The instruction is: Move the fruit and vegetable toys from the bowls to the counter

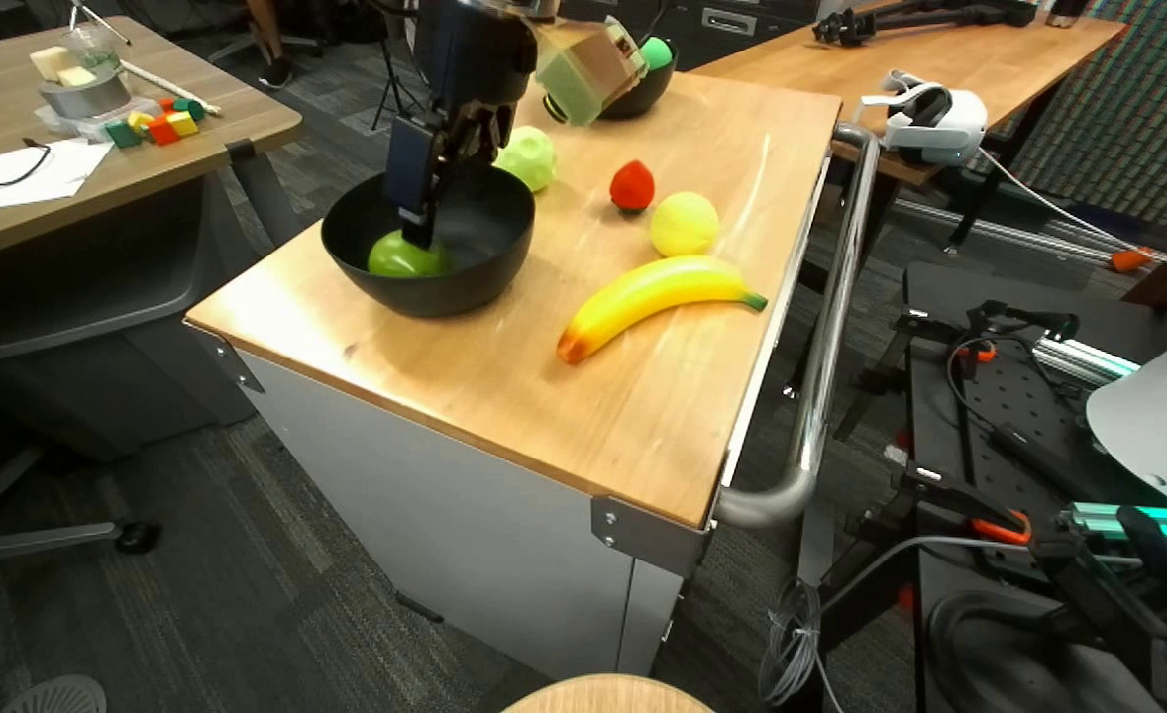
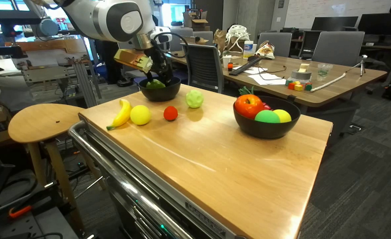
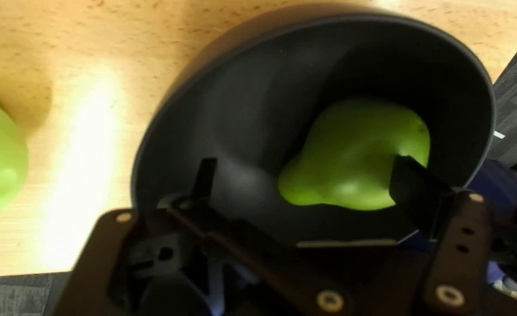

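probably at the grasp of the pear (image 3: 350, 158), resting on its side in the pear bowl (image 3: 241, 109), with no other toy visible inside. poised within the rim of the pear bowl with the gripper (image 3: 304, 171) spread wide, released, grasping nothing. in the wrist view, overlapping the pear's broad end with one fingertip (image 3: 412, 188) and standing well clear of its neck with the opposite one; touching the skin or merely in front of it, cannot tell.

for the next move, centre first: shift toward the broad end until able to take the whole pear between both fingertips, or turn to pinch across its belly, being likely to slip if squeezed slantwise along its length. then close, lift past the rim of the pear bowl without dragging it, and set down on the counter (image 2: 222, 142) near the pear bowl.

just beside the pear bowl, already out: light green ball (image 2: 194, 99). a little farther, toward the metal rail (image 1: 841, 297) from the pear bowl: red piece (image 2: 170, 113), yellow ball (image 2: 140, 115) and banana (image 1: 643, 292).

farthest, well apart from the pear bowl in both exterior views: second bowl (image 2: 265, 130), holding red-orange apple (image 2: 248, 107), mid-green round piece (image 2: 267, 117), yellow round piece (image 2: 283, 116) and, partly hidden, dark red piece (image 2: 267, 106), with green leafy top (image 2: 246, 90) behind, hard to assign. judged about half done, with all of these left to bring out.
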{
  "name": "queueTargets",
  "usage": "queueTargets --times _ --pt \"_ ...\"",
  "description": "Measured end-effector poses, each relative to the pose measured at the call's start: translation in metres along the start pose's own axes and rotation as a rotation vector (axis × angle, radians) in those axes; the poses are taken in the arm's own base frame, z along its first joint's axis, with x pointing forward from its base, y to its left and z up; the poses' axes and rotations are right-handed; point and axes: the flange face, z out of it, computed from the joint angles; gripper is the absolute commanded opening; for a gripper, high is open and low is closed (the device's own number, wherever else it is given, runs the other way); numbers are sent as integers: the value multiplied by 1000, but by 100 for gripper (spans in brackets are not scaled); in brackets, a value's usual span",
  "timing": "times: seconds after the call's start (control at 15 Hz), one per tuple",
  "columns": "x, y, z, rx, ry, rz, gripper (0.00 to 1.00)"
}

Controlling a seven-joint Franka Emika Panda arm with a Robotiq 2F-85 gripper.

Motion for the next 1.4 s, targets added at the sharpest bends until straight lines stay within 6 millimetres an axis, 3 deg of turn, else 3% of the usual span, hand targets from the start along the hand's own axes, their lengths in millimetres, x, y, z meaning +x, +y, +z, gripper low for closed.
queueTargets --times 0.47,1.13,1.27,1.4 --pt "-4 -15 11 10 2 39 98" --pt "5 14 13 -44 68 77 100" --pt "7 10 12 -48 86 46 100" --pt "5 -7 14 -30 85 -37 100"
